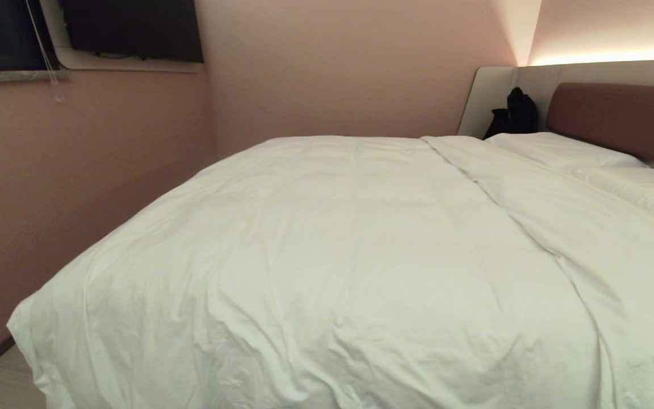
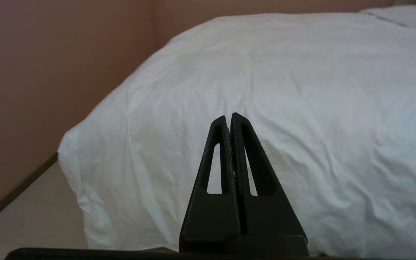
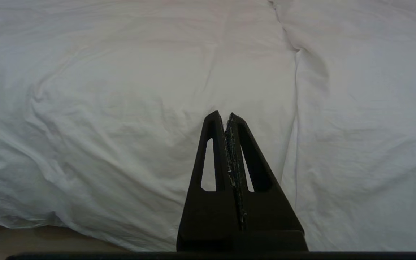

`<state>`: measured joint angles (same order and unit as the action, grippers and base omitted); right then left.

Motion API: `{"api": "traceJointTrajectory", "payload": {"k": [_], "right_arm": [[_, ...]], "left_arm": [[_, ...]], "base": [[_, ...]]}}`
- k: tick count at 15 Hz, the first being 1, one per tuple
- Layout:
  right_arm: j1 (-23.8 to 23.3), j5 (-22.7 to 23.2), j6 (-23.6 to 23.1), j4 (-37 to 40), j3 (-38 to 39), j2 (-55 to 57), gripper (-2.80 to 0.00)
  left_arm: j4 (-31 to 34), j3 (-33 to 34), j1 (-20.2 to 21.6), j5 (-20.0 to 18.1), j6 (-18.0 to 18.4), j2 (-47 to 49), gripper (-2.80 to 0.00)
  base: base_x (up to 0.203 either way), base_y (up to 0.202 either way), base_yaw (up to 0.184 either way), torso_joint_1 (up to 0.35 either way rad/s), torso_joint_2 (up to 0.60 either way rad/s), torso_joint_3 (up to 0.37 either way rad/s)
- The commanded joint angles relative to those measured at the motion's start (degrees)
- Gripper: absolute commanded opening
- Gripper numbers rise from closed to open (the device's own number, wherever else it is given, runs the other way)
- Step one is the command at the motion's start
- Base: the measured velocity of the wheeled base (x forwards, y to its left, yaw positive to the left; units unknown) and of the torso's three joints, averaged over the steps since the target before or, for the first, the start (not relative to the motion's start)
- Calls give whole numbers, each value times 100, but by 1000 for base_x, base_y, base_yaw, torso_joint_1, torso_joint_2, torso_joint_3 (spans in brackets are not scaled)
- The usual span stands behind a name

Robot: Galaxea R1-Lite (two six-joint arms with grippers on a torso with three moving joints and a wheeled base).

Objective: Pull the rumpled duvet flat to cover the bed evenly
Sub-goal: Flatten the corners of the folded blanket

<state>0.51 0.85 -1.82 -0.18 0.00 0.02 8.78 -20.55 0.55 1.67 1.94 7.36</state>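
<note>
Head view: thick puffy white duvet [image 1: 327,255] spread wrinkled across low double bed w/ reddish-brown padded headboard [image 1: 622,122], draped over foot edge & left corner, overlapping fold toward flat white pillows [image 1: 560,149]. Black left gripper [image 2: 228,116] pressed together, empty, just off duvet's corner. Black right gripper [image 3: 223,115] likewise together, empty, facing duvet.

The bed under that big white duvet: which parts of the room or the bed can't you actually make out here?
- Mattress and base: covered by the duvet in every view.
- Headboard: cut by the head view's right edge.
- Black item in the corner: too dark to identify.
- Near pillow: cut off at that edge.
</note>
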Motion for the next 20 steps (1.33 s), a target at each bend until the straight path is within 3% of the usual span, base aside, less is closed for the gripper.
{"api": "traceJointTrajectory", "payload": {"k": [1,8,11,20], "right_arm": [[2,3,-3,1,0,6,-280],[2,3,-3,1,0,6,-280],[2,3,-3,1,0,4,-280],[2,3,-3,1,0,1,-280]], "left_arm": [[-9,615,-26,-160,53,-706,-280],[-87,1374,-28,-254,46,-727,-280],[-415,1874,-33,-284,15,-727,-280],[-439,1887,-37,-297,-18,-727,-280]], "base": [[0,0,0,0,0,0],[0,0,0,0,0,0],[0,0,0,0,0,0],[0,0,0,0,0,0]]}}
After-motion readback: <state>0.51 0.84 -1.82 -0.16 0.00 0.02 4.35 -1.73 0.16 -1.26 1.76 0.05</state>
